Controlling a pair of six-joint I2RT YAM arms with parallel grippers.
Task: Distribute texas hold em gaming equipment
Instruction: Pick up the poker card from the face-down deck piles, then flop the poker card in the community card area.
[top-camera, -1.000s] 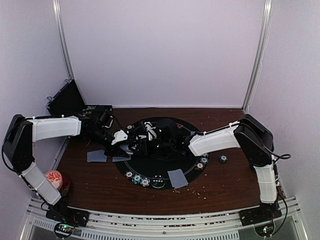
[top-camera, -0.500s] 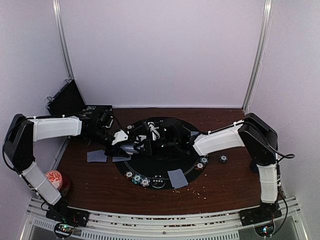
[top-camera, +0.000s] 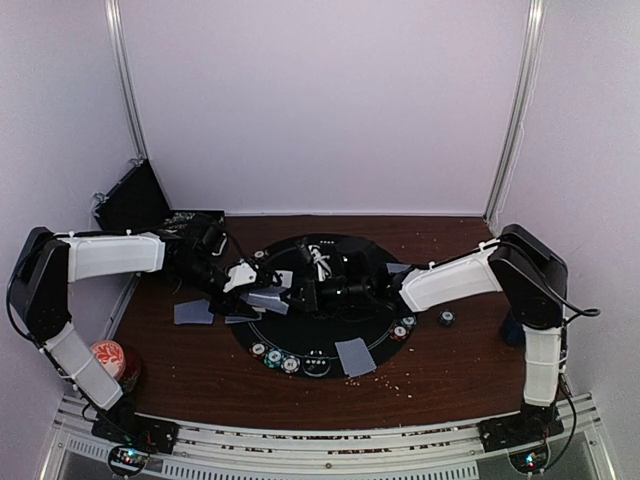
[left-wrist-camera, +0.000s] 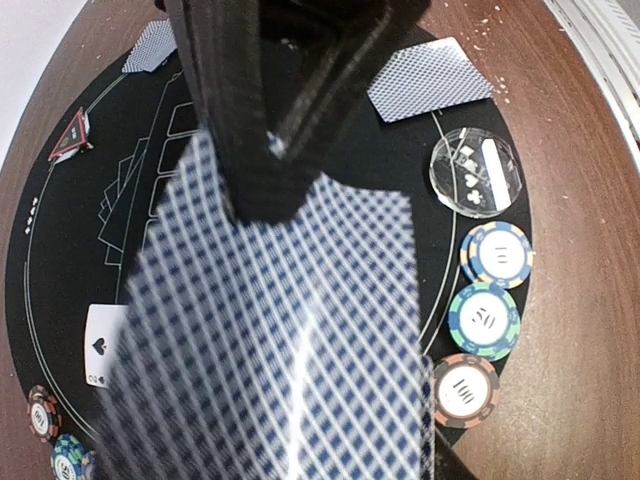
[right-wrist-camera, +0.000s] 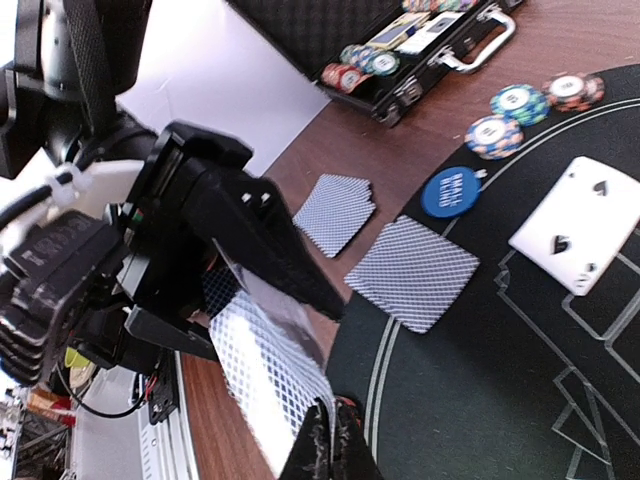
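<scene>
My left gripper (top-camera: 250, 283) is shut on a deck of grey-blue-backed playing cards (left-wrist-camera: 270, 340) above the left edge of the black round mat (top-camera: 330, 330). Its fingers hide part of the deck in the left wrist view. My right gripper (right-wrist-camera: 335, 445) is shut on the edge of the deck's top card (right-wrist-camera: 262, 365), facing the left gripper (right-wrist-camera: 235, 225). On the mat lie a face-up spade card (right-wrist-camera: 575, 235), a blue button (right-wrist-camera: 450, 192), a red triangle marker (left-wrist-camera: 72, 135), a clear round button (left-wrist-camera: 478, 172) and striped chips (left-wrist-camera: 485, 318).
Single face-down cards lie on the wood at left (top-camera: 193, 312), on the mat's near edge (top-camera: 355, 356) and at its right (top-camera: 398, 268). An open black chip case (right-wrist-camera: 400, 50) sits back left. A red-topped can (top-camera: 108, 358) stands near left. One chip (top-camera: 446, 318) lies on the wood at right.
My right gripper has closed onto the top card's edge, and the right arm has shifted slightly to the right. The left gripper has stayed in place with the deck.
</scene>
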